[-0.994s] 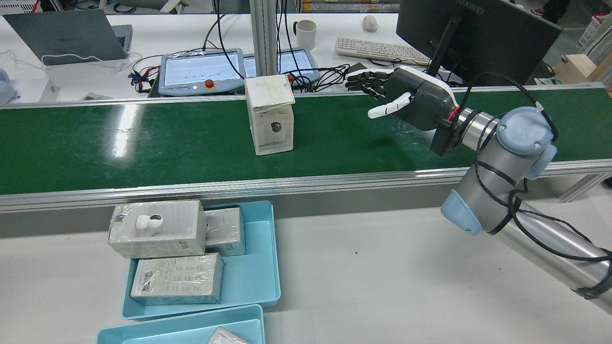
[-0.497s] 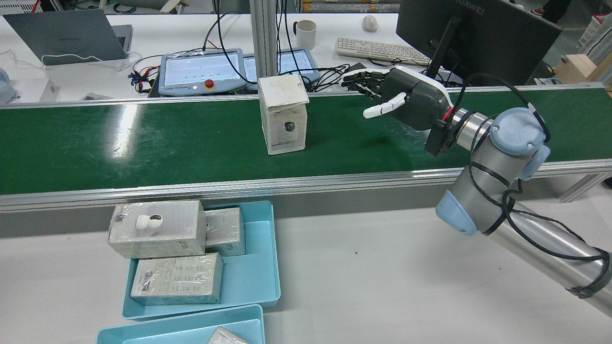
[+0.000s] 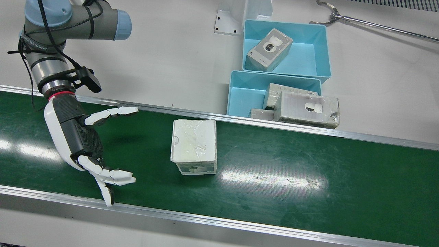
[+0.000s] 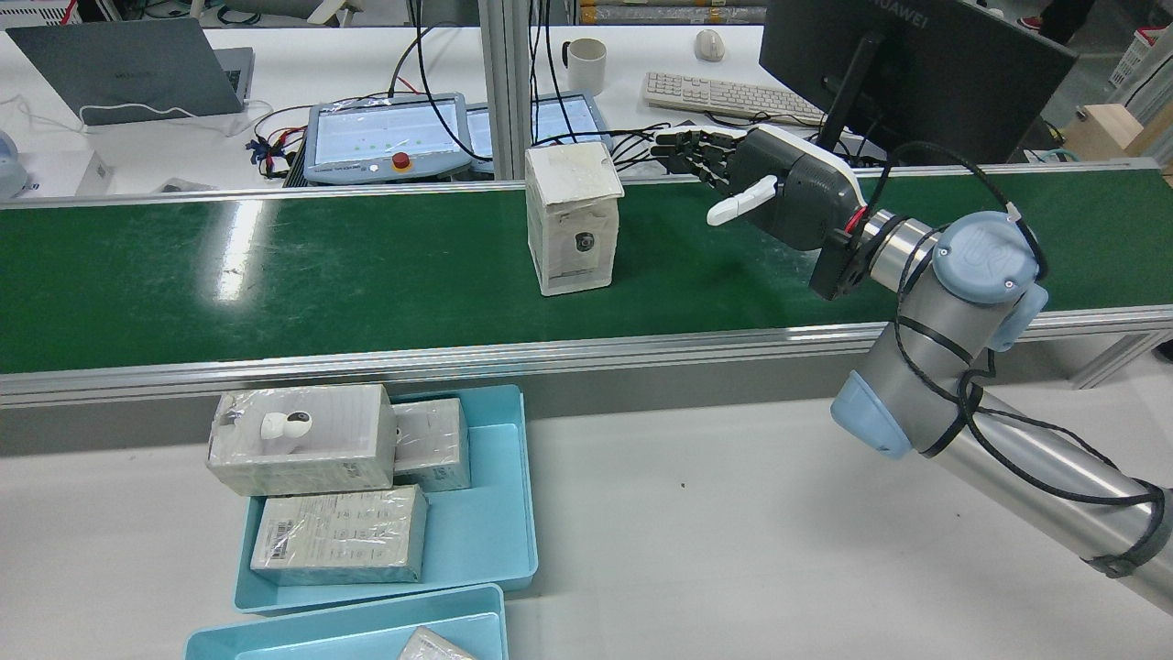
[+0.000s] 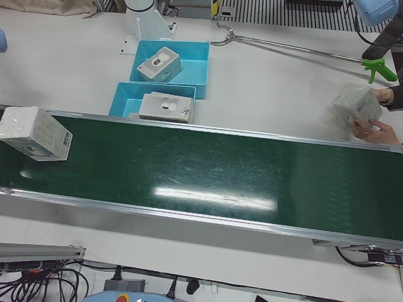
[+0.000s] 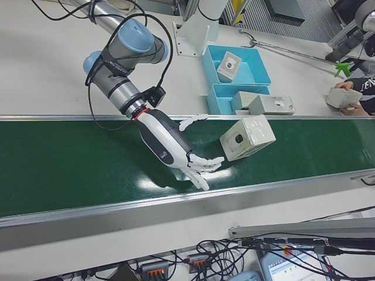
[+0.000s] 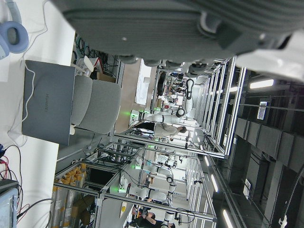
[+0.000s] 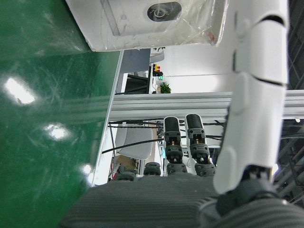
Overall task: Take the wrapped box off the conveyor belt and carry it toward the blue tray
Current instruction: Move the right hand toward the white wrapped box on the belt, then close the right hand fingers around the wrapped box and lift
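Wrapped box (image 4: pixel 574 218) upright on belt (image 4: pixel 275 266), long axis vertical

The wrapped box (image 4: pixel 574 218), white under clear film with a small camera pictured on its side, stands upright on the green conveyor belt (image 4: pixel 275 275), well apart from the blue tray (image 4: pixel 486 532).
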Robot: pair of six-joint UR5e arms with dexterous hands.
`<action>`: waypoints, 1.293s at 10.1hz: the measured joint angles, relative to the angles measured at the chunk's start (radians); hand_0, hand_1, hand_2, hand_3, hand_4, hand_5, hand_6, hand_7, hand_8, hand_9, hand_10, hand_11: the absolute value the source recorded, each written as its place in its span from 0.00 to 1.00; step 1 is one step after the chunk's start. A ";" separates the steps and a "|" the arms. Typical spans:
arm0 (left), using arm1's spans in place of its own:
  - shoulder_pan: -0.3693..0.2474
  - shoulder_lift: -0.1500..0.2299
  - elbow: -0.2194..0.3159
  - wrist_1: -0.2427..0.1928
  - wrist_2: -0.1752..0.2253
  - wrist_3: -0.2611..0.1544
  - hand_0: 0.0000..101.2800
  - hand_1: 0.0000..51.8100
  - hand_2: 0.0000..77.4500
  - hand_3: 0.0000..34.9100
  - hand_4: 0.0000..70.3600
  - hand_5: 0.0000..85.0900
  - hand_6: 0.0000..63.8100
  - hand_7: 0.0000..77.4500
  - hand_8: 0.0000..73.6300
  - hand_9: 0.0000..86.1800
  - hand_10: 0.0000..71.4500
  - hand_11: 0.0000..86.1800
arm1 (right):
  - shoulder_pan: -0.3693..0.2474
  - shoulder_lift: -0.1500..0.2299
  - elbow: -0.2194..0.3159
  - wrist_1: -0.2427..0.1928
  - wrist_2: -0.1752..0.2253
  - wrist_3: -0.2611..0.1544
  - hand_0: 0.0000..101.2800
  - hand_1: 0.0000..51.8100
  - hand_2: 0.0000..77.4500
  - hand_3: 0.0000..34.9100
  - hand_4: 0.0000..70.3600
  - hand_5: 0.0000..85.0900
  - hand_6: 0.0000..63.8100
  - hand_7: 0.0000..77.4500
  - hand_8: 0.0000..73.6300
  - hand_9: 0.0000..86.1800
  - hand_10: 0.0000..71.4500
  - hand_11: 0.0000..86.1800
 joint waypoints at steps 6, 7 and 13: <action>0.000 0.000 0.000 0.000 0.000 0.000 0.00 0.00 0.01 0.00 0.00 0.01 0.00 0.01 0.01 0.01 0.01 0.01 | -0.007 -0.027 0.017 0.002 -0.008 0.038 0.52 0.47 0.27 0.06 0.21 0.19 0.09 0.22 0.00 0.02 0.00 0.02; 0.000 0.000 0.000 0.000 0.000 0.000 0.00 0.00 0.01 0.00 0.00 0.01 0.00 0.01 0.01 0.01 0.01 0.00 | -0.012 -0.018 0.021 -0.001 -0.008 0.037 0.52 0.44 0.28 0.06 0.17 0.19 0.06 0.22 0.00 0.02 0.00 0.02; 0.000 0.000 0.000 0.000 0.000 0.000 0.00 0.00 0.01 0.00 0.00 0.01 0.00 0.01 0.01 0.01 0.01 0.00 | -0.086 0.042 0.007 -0.024 0.020 0.011 0.50 0.34 0.17 0.14 0.21 0.21 0.09 0.28 0.00 0.03 0.00 0.02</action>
